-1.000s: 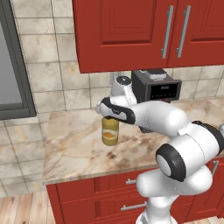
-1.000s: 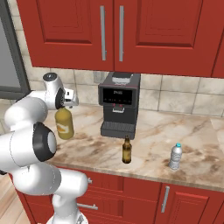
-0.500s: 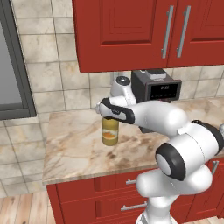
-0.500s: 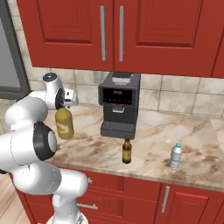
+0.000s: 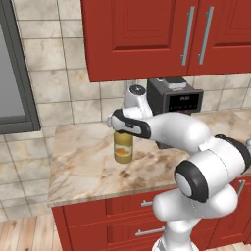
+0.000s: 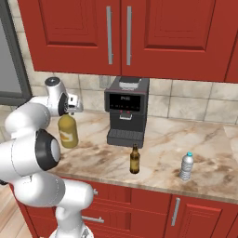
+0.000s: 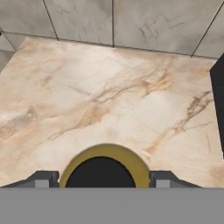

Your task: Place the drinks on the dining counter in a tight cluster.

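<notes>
Three drinks stand on a marbled desk (image 6: 158, 153) along the tiled wall, none yet on the dining counter. Nearest the robot, the claw (image 7: 100, 180) has its two tips (image 7: 43, 179) set either side of the juice bottle (image 5: 123, 146), squeezing the squat yellow-orange body just under the black cap; from the hand camera the cap sits dead centre between them, at 6 o'clock in the frame, which suggests a top-down grasp meant for a straight lift. Whether the bottle has left the desk cannot be told; it appears upright and resting. The arm reaches in from the side, elbow high, apparently to keep clear of the cabinets above.

Farther along the desk, at roughly 3 o'clock from the juice in the right base view, the brown glass bottle (image 6: 135, 159) stands just in front of a black coffee machine (image 6: 125, 111), and the water bottle (image 6: 186, 166) stands well apart beyond it, blue cap up. Both are untouched.

Behind them runs a beige tiled backsplash (image 6: 195, 104), with red wall cabinets (image 6: 139, 37) at 12 o'clock and red drawers (image 6: 139, 204) below the desk edge.
</notes>
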